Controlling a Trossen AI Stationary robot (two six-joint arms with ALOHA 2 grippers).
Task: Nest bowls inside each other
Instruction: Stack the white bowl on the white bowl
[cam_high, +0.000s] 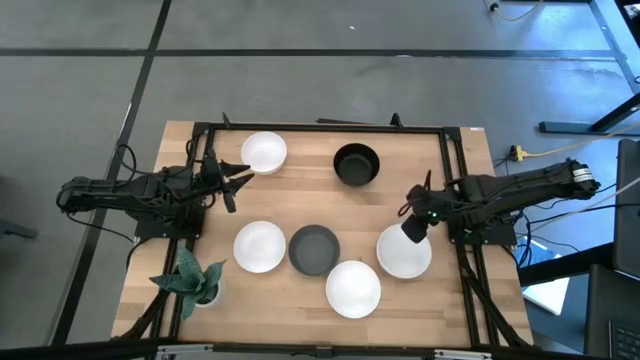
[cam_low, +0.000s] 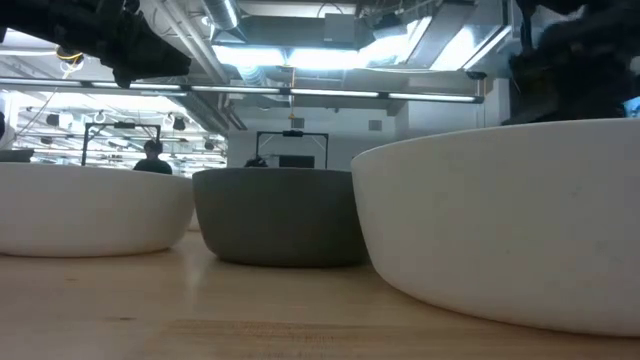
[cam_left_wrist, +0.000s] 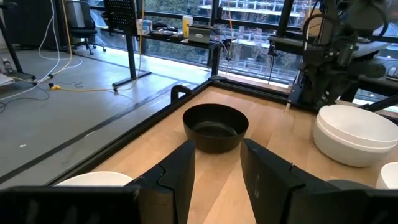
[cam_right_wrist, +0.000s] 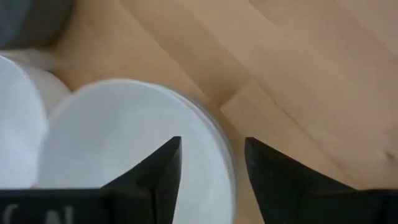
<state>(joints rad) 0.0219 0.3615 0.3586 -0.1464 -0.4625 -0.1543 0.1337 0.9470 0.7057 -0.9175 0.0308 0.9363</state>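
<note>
Lighting: bright, even, from ceiling strip lights (cam_low: 290, 50). Shadows: soft, short on bench (cam_high: 300, 195). Blur: white bowl (cam_right_wrist: 130, 143) smeared in right wrist view; low-view foreground soft.

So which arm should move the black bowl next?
Probably the left: its end effector is open and aimed at the black bowl, with bare table between them. The right end effector is open over the stacked white bowls.

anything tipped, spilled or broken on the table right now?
Nothing stands out. All bowls sit upright on the table: white ones, the black bowl and the grey bowl. The white bowl under the right pincer looks already nested. The potted plant stands upright.
</note>
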